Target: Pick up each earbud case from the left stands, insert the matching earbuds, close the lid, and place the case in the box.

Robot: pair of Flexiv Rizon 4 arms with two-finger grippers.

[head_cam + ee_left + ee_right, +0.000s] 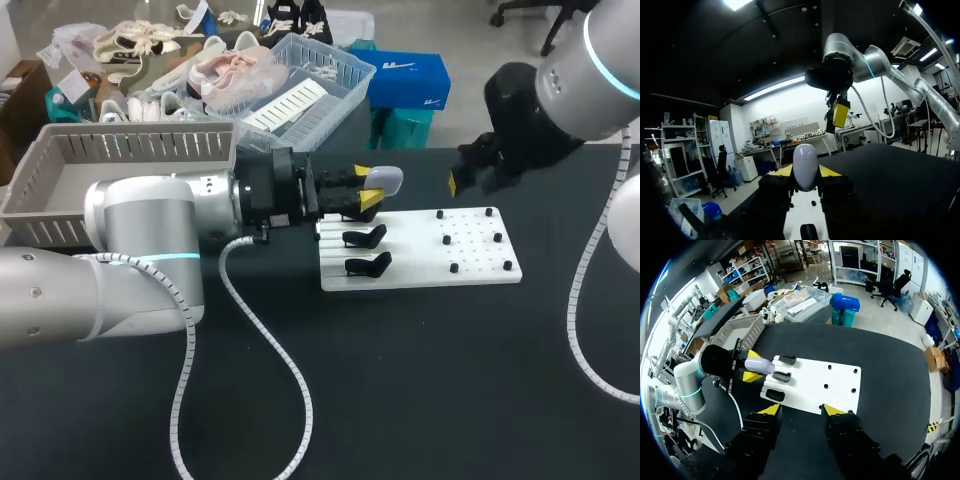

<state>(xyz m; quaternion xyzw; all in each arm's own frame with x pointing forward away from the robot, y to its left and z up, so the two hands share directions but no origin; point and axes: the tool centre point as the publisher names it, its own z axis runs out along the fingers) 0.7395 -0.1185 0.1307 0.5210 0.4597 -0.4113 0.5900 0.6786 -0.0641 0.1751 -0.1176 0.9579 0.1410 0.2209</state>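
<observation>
My left gripper (367, 187) pinches one pale, egg-shaped earbud case (386, 179) between its yellow tips, one finger on either side; the case hangs over the far left corner of the white board (400, 262), clear of the stands (781, 376); its long axis runs out along my left fingers, and its rounded end points across the board toward my right gripper (462, 180); no raised lid shows, though I cannot tell for sure that it is closed. My right gripper hovers by the board's far edge, straight ahead of the case, near it but apart; its jaws stand spread with nothing between them. I judge that the coming move is my left arm's: it carries the case to the box. The box (150, 148), a grey slotted basket, sits at the far left of the table (420, 380), behind my left arm and nearer to it than to my right.

Count: one case, in my left jaws; three black stands in a column on the board's left part, all bare in the right wrist view; six small black pegs (446, 240) in two columns on its right part, too small to tell whether they carry earbuds; one board; one box.
</observation>
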